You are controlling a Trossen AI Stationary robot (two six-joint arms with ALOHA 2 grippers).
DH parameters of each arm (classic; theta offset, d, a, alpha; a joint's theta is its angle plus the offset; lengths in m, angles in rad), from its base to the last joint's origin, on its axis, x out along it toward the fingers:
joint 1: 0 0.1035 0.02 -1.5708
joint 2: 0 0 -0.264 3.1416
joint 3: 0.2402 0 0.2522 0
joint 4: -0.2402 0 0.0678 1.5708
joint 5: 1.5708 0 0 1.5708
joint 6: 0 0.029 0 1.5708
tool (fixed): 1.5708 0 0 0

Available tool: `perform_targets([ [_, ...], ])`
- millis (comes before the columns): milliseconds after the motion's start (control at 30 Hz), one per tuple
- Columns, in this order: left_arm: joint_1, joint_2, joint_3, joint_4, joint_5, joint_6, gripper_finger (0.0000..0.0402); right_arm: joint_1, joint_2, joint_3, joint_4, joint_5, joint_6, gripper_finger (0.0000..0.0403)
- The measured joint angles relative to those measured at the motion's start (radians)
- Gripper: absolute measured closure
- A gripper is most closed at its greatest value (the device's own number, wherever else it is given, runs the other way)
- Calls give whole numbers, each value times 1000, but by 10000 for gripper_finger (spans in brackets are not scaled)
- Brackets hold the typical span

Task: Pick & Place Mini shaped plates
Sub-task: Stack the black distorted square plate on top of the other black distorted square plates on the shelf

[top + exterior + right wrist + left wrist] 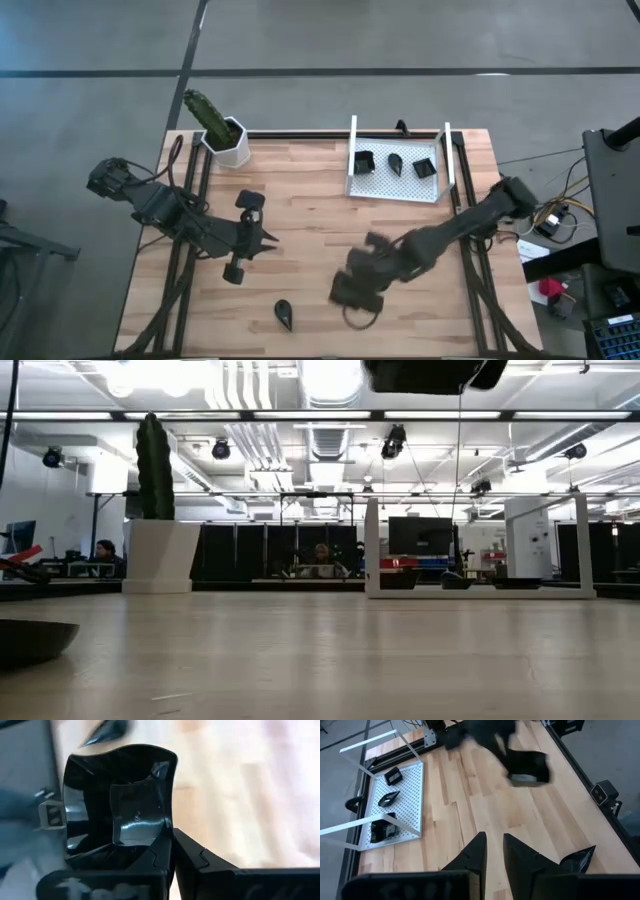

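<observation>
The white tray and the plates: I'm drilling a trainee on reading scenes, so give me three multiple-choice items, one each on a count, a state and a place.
1. How many mini plates lie on the white tray?
A one
B six
C three

2. What is the state of the right claw?
A shut on a square plate
B open and empty
C shut on a teardrop plate

3. Where is the loose teardrop plate?
A on the white tray
B on the bare table, far from the tray
C in the right claw

Answers: C, the high view shows two square and one teardrop there; A, the right wrist view shows its rim clamped; B, it lies alone on the wood.
</observation>
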Motion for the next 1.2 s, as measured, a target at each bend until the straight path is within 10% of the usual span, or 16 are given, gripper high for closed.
perform_targets([
  [400,1,0,0,12,-93,-5,344,-200,-267,-2,-420,325,387,395],
  [867,4,0,0,19,-196,-71,344,-825,-287,-73,-422,285,285,394],
  [1200,6,0,0,19,-216,-112,344,-1073,-271,-248,-48,104,86,394],
])
